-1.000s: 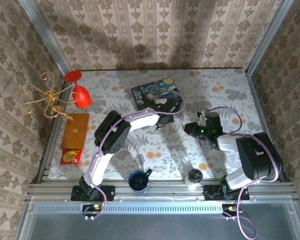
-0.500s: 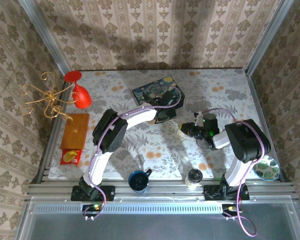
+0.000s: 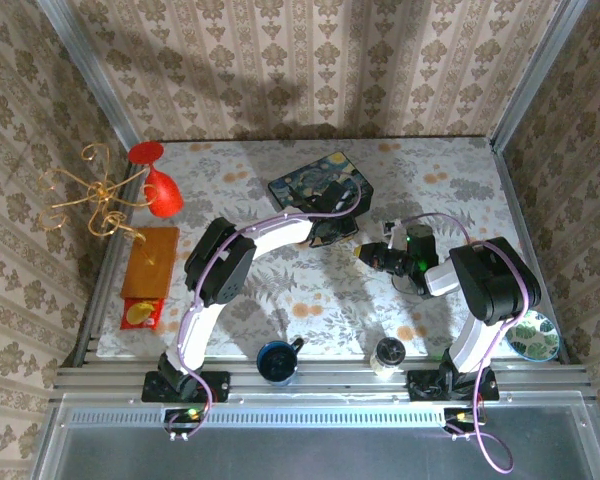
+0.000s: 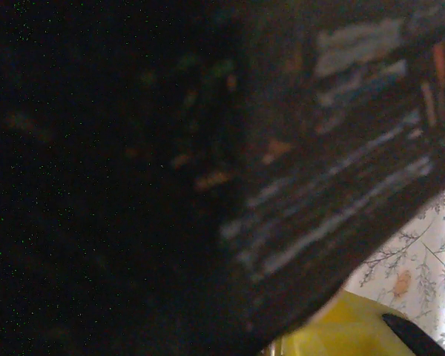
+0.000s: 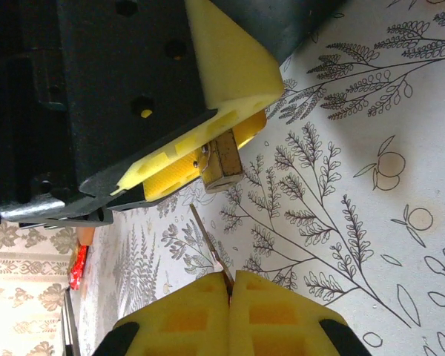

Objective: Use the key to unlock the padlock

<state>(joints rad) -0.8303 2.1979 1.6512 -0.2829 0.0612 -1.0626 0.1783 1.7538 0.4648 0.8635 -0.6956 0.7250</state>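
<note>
The left fingers squeeze the tiny gold padlock between their yellow pads. The padlock pokes out at the tips, close over the flowery surface. The right fingers are pressed tight together on the thin silver key. In the right wrist camera the key points up toward 11 o'clock. Its tip is near the padlock but not touching it. From above, both arms meet near the middle of the surface. The right fingers are at 5 o'clock from the left ones. The dark blue box sits just past them at 12 o'clock. In the left wrist camera the box is a close, dark blur.
</note>
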